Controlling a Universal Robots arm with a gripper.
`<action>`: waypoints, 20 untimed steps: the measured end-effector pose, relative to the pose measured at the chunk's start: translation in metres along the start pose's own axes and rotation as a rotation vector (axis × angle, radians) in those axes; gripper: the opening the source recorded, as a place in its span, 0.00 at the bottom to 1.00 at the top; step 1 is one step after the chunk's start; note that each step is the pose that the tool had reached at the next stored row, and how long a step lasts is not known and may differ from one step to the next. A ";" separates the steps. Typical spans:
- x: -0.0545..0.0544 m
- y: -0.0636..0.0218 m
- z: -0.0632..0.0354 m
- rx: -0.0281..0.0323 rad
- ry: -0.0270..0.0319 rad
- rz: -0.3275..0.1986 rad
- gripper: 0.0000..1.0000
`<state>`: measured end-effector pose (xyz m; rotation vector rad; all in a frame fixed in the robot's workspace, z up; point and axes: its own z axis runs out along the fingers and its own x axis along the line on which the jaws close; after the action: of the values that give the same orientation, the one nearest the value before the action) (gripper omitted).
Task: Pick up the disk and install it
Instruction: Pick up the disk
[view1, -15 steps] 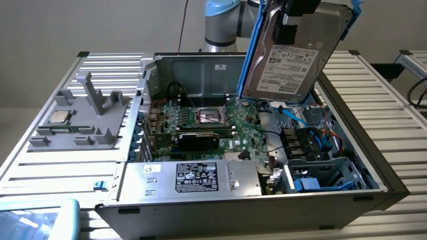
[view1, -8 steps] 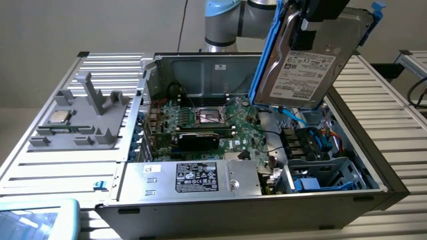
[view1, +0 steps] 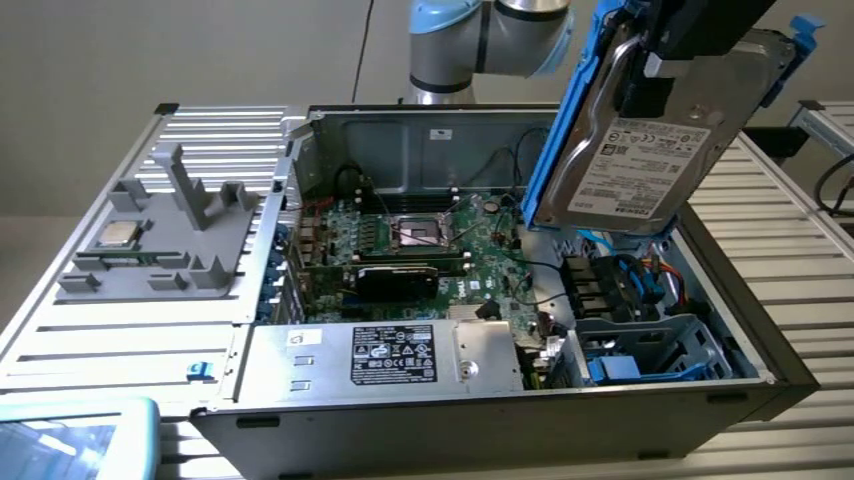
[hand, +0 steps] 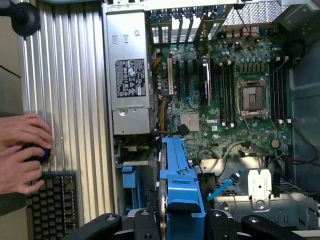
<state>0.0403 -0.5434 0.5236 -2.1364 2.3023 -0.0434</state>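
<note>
One flat, rectangular silver-grey disk (view1: 647, 150) with a white printed label, framed by a bright blue plastic carrier, is held by the black two-fingered gripper (view1: 657, 78) of the light-blue-jointed robot arm (view1: 487, 35). The gripper is clamped on the disk. In the wrist view its black fingers (hand: 216, 222) flank the carrier's blue edge (hand: 182, 192) on both sides. The disk hangs tilted, label toward the exterior camera, above the open black-and-silver computer case (view1: 534, 410), over the side at the exterior view's right.

Below it a metal drive cage (view1: 667, 345) contains another blue-framed drive unit (view1: 621, 368). The green motherboard (view1: 427, 235) lies on the case floor, with a silver power supply box (view1: 400, 352) bearing a black label near the front edge.

Outside the case, at the exterior view's left, a grey plastic fixture (view1: 174, 255) carries a small square silver processor chip (view1: 118, 233). Both stand on a ribbed aluminium table (view1: 781, 240).

The wrist view includes a person's two hands (hand: 20, 152) beside a dark keyboard (hand: 50, 207).
</note>
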 end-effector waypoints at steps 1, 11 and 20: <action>0.001 -0.0027 0.0000 0.0001 0.0000 0.000 0.37; 0.019 -0.0304 0.0005 0.0003 0.0000 0.000 0.37; 0.030 -0.0488 0.0006 0.0123 -0.0010 0.000 0.37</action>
<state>0.0867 -0.5769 0.5245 -2.1300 2.2956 -0.0564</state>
